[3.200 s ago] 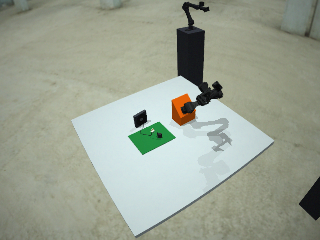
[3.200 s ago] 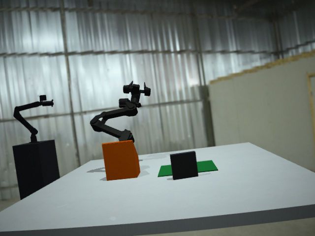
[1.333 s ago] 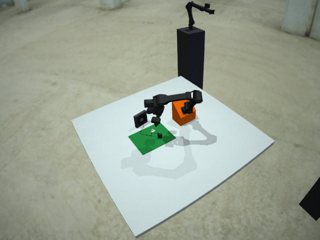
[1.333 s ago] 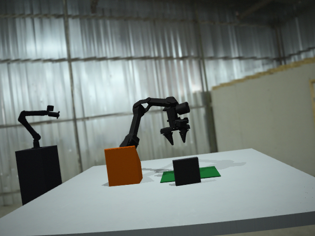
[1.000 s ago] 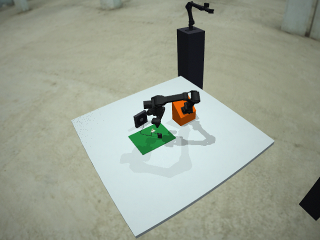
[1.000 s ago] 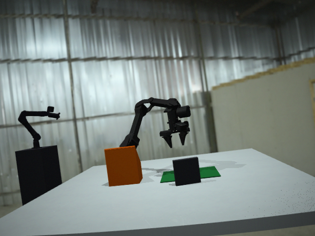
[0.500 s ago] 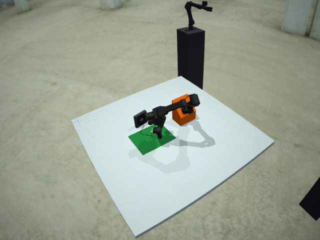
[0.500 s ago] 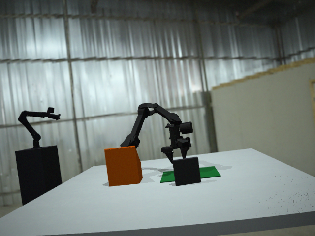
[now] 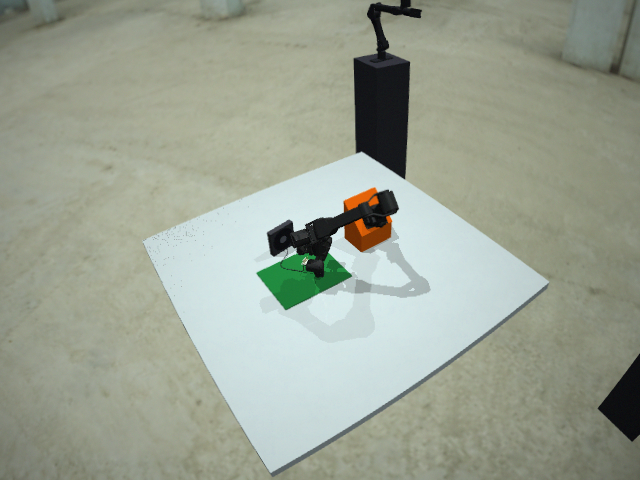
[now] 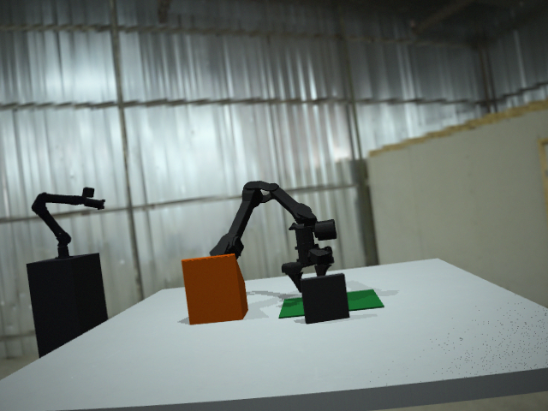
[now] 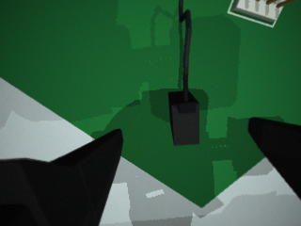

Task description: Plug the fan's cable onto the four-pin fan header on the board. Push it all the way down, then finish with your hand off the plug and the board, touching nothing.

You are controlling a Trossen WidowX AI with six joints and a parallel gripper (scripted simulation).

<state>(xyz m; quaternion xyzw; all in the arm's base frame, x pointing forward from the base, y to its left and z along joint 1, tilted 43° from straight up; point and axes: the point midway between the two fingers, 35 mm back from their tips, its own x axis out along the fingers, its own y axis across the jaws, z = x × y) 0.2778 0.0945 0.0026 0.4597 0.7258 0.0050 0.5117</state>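
The black plug (image 11: 186, 129) stands free above or on the green board (image 9: 288, 291) (image 10: 366, 300) (image 11: 61, 56), near a board corner; its exact height is hard to tell. Its dark cable (image 11: 187, 58) leads from its top end toward the black square fan (image 9: 276, 242) (image 10: 326, 300), upright beside the board. The white four-pin header (image 11: 258, 11) (image 9: 305, 261) is at the upper right of the wrist view, apart from the plug. My gripper (image 11: 182, 129) is open and points down, its fingers wide apart on either side of the plug. The gripper hides the plug in the top view.
An orange block (image 9: 368, 235) (image 10: 214, 289) with a slanted face stands under the arm's base on the white table (image 9: 392, 335) (image 10: 265, 362). The fan stands at the board's edge, close to the gripper. Another black arm stands on a dark pedestal (image 9: 381, 113) (image 10: 68, 300) beyond the table.
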